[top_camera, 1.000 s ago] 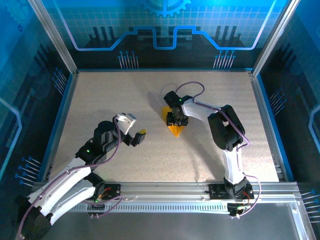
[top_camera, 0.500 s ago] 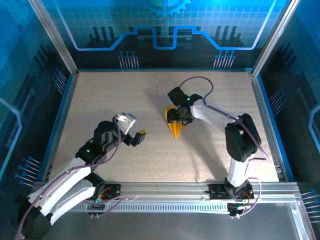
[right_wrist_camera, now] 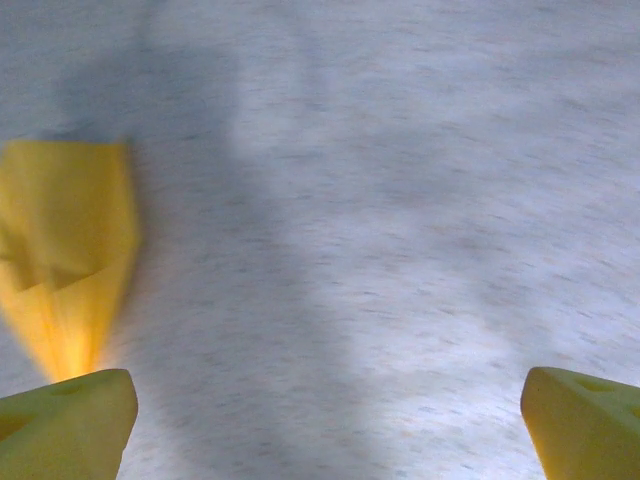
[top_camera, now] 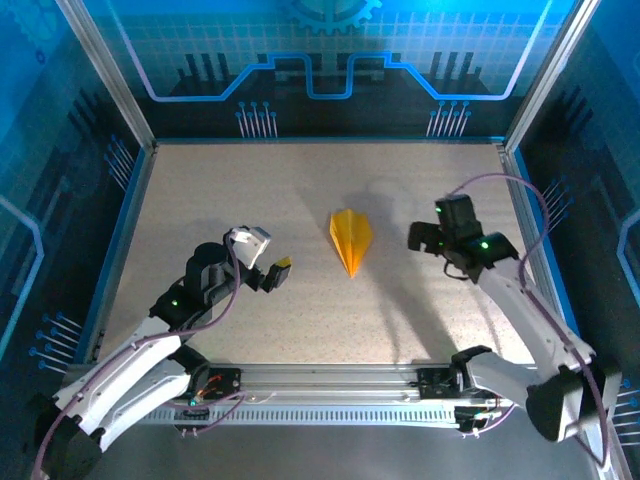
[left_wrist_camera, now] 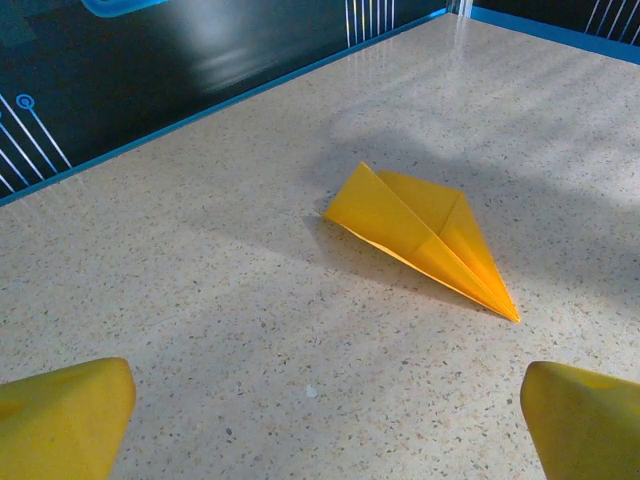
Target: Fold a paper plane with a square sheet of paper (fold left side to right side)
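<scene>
Left side first: the blue left rail (top_camera: 127,235) ran clear of the left arm, with a broad stretch of bare table (top_camera: 230,185) open beyond it to the far wall. The left gripper (top_camera: 277,272) hovered left of centre, jaws spread wide and holding nothing, its yellow fingertips (left_wrist_camera: 62,418) out at the corners of the wrist view.

Middle of the table: the paper plane (top_camera: 351,238) lay flat and alone, nose pointing toward the near edge, centre crease showing, with free surface on every side of it.

Right of it, well apart, the right gripper (top_camera: 425,243) faced the plane, jaws fully spread, nothing between them. Its wrist view was blurred, with the plane at the left edge. That arm reached out over the right rail (top_camera: 532,245).

Against a second earlier: the right gripper had been down on the plane at the centre; now it was off it and out to the right, arm swung toward the rail, and the plane was uncovered. The left arm and gripper had not moved.
</scene>
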`<state>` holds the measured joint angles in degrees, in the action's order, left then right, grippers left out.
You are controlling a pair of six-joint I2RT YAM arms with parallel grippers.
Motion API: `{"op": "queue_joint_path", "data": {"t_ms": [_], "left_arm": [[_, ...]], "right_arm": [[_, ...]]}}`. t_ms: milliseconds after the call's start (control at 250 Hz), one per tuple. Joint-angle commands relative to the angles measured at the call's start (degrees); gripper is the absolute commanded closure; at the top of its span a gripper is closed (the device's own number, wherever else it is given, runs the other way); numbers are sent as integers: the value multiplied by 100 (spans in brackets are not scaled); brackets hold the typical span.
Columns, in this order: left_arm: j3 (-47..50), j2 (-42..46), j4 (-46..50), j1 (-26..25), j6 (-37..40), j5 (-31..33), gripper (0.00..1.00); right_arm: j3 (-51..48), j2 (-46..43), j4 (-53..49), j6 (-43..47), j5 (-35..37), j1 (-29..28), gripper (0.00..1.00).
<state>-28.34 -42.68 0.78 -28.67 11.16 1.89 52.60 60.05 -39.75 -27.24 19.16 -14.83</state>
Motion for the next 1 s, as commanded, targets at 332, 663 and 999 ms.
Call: {"op": "queue_joint_path", "data": {"t_ms": [332, 663, 999], "left_arm": [[-118, 58, -77, 26, 203, 211, 0], [-84, -44, -126, 28, 229, 220, 0], [181, -204, -664, 82, -105, 1492, 0]], "right_arm": [[-2675, -688, 3861, 1324, 566, 1140, 1], [-3284, 798, 6999, 1855, 286, 1053, 1], [-3243, 2406, 9343, 2537, -26, 900, 1]]}}
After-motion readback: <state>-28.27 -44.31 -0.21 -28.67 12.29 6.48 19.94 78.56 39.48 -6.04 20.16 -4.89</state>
